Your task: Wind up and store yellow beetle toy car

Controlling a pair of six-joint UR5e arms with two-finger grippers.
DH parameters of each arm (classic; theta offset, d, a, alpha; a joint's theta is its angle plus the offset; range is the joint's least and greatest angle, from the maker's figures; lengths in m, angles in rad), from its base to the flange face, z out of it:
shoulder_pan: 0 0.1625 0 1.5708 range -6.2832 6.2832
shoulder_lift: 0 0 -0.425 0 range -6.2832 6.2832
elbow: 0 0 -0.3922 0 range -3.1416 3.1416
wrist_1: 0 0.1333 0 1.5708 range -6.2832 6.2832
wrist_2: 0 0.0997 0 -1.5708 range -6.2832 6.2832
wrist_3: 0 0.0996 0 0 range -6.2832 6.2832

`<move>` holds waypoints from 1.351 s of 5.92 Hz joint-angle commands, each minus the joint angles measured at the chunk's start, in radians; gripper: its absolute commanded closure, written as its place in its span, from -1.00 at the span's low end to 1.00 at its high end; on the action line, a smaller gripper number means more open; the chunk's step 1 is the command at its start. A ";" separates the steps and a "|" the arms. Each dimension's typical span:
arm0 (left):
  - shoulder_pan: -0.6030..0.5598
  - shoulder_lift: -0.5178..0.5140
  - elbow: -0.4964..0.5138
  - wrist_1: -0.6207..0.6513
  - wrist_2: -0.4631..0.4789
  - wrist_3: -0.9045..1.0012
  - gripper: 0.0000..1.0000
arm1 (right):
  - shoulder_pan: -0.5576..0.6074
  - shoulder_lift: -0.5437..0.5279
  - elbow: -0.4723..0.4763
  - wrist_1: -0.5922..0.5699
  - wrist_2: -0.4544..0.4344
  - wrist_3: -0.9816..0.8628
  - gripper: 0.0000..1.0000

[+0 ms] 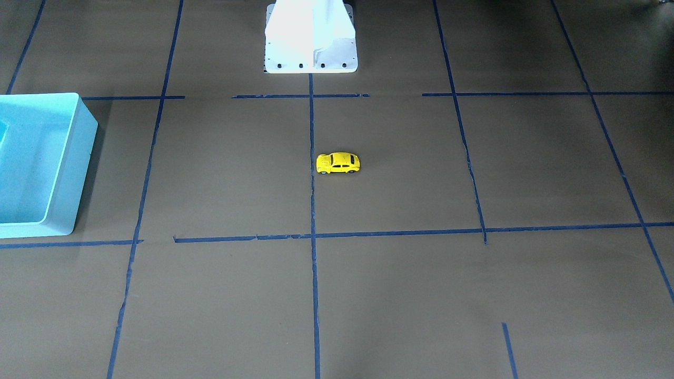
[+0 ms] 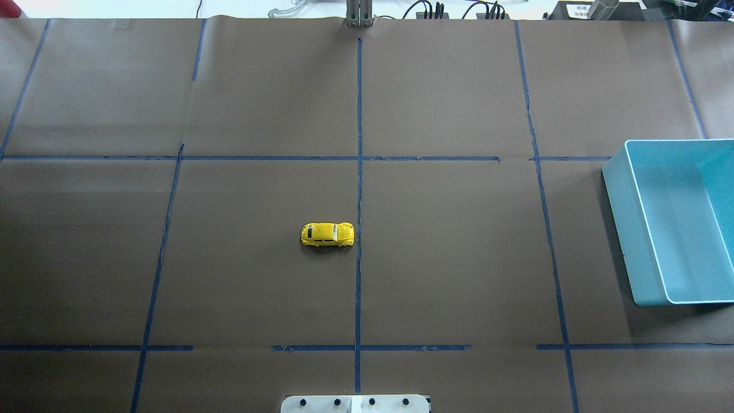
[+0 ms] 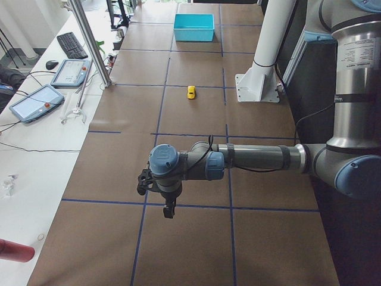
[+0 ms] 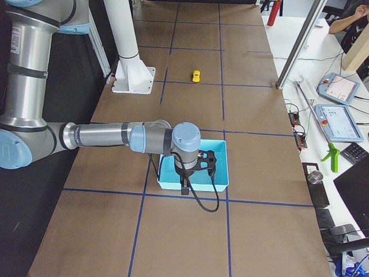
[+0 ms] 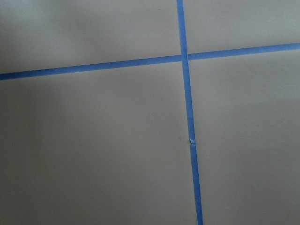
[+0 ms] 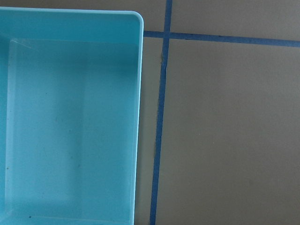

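Observation:
The yellow beetle toy car (image 1: 338, 163) (image 2: 327, 234) stands on its wheels near the middle of the brown table, just beside the centre tape line, with nothing touching it. It looks tiny in the side views (image 3: 191, 92) (image 4: 196, 75). My left gripper (image 3: 169, 211) hangs above the table's left end, far from the car, and I cannot tell whether it is open or shut. My right gripper (image 4: 184, 188) hovers at the near edge of the light-blue bin (image 4: 221, 164), and its state is equally unclear. Neither wrist view shows any fingers.
The light-blue bin (image 2: 624, 229) (image 1: 73, 173) (image 6: 138, 117) sits at the table's right end and looks empty. Blue tape lines (image 5: 187, 117) grid the brown surface. The white robot base (image 1: 310, 52) stands at the table's edge. Tablets and cables lie on a side desk (image 3: 41, 101).

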 commanded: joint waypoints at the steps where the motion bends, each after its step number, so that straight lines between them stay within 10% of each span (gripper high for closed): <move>1: 0.000 0.000 -0.002 0.000 0.000 0.000 -1.00 | -0.001 0.002 -0.023 0.004 0.002 0.003 -1.00; 8: 0.005 -0.012 -0.016 -0.005 0.005 -0.014 -1.00 | -0.001 0.012 -0.066 0.011 -0.011 0.002 -1.00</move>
